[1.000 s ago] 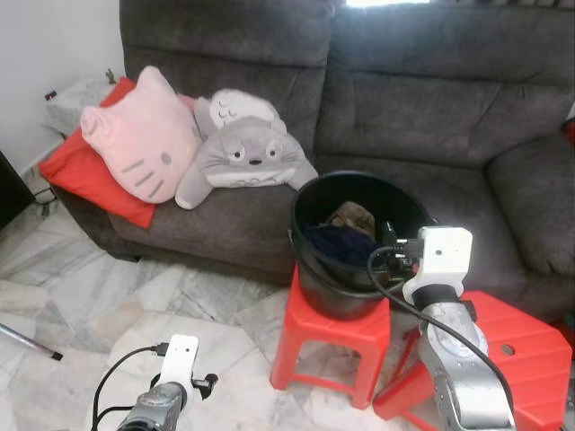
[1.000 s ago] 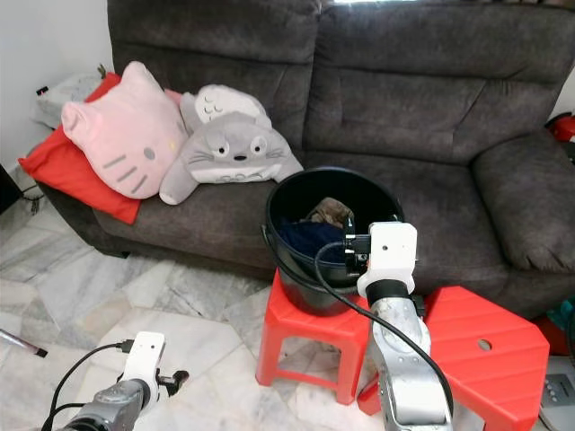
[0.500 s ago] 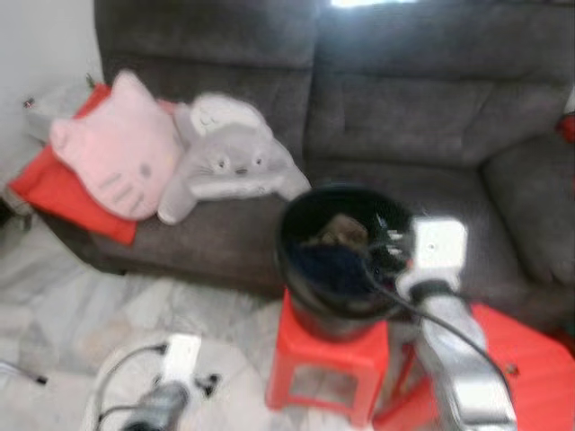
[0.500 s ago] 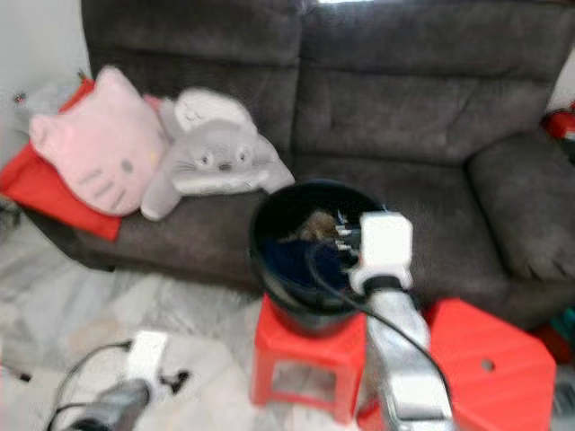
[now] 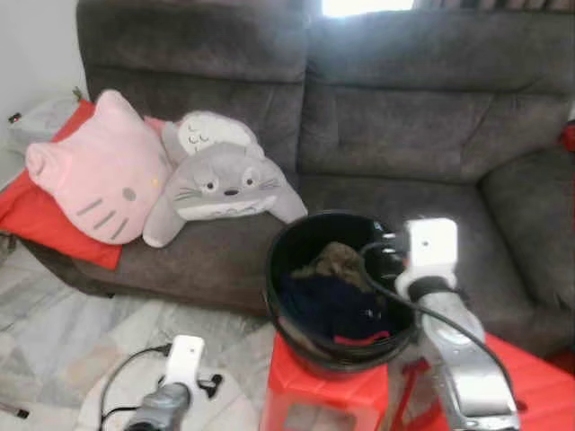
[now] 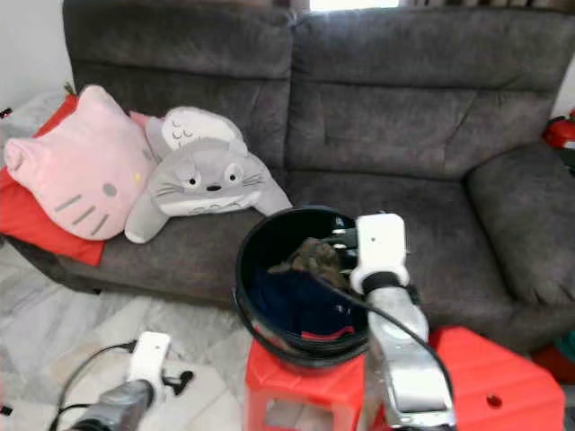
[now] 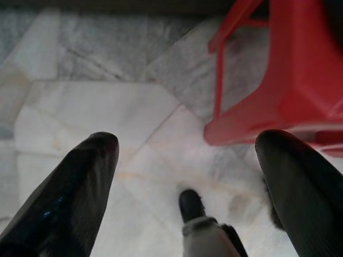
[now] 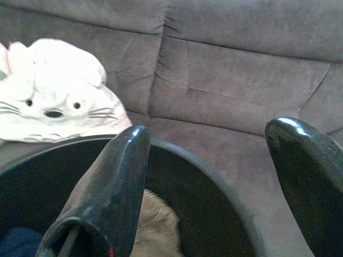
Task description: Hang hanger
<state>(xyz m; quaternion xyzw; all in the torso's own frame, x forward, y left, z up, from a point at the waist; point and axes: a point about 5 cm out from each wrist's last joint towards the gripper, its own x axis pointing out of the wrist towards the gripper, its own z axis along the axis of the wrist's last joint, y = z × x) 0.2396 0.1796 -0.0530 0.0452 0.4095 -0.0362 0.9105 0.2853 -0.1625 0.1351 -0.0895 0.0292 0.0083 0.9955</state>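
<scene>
No hanger to be made out yet; if there is one it's prob under the clothes in the black bucket on the red stool by the sofa. Right gripper spread wide, holding nothing, at the bucket's far rim. Risk: it grabs cloth, or nudges the rim and tips the bucket off the stool. Left gripper wide too, low over the floor. Vs 1 s ago: camera moved closer, bucket looms nearer.

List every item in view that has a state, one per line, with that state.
black bucket: upright on the red stool, holding clothes.
right gripper: open, over the bucket rim, holding nothing.
left gripper: open, low over the floor, holding nothing.
grey plush: lying on the sofa.
</scene>
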